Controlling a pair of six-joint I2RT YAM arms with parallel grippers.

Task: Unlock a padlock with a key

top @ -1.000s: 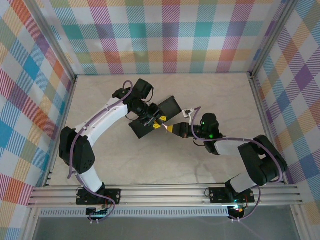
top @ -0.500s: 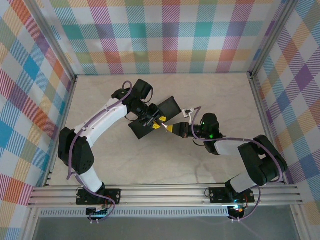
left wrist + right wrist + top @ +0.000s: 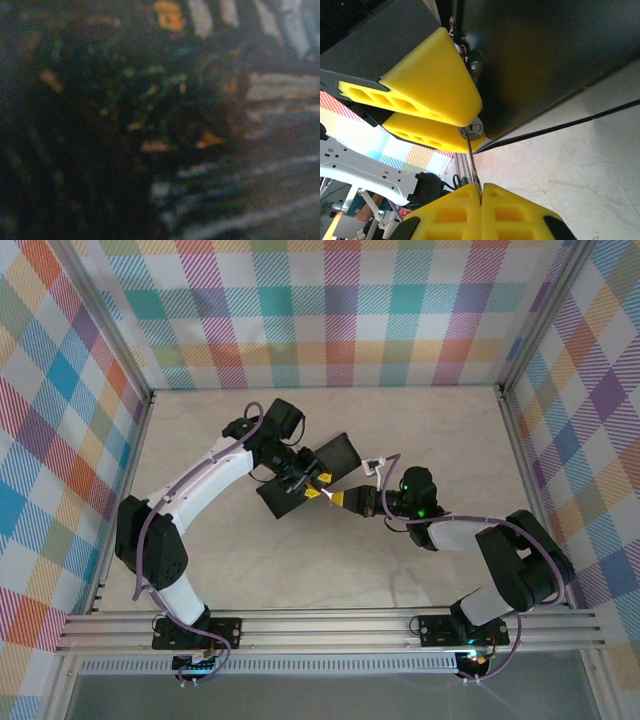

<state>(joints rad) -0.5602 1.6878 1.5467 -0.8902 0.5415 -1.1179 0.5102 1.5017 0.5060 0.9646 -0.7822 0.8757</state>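
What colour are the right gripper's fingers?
The fingers are yellow, clearest in the right wrist view.

Box (image 3: 343, 452) black. Key (image 3: 471, 160) and padlock (image 3: 472, 131) face silver-grey. Gripper fingers (image 3: 427, 82) yellow foam. Table (image 3: 420, 430) cream marble, faint veins. Walls (image 3: 330, 310) pastel multicolour plaid. Left arm (image 3: 205, 480) white and black; right arm (image 3: 515, 570) mostly black, green light (image 3: 421, 511). Cables (image 3: 146, 530) purple.

Centre blocked: black box (image 3: 340, 450), with left gripper (image 3: 311, 487) and right gripper (image 3: 331, 497) tip to tip at its 4 o'clock edge. Bare table (image 3: 440, 430) open from 12 to 3 o'clock, also 6 o'clock.
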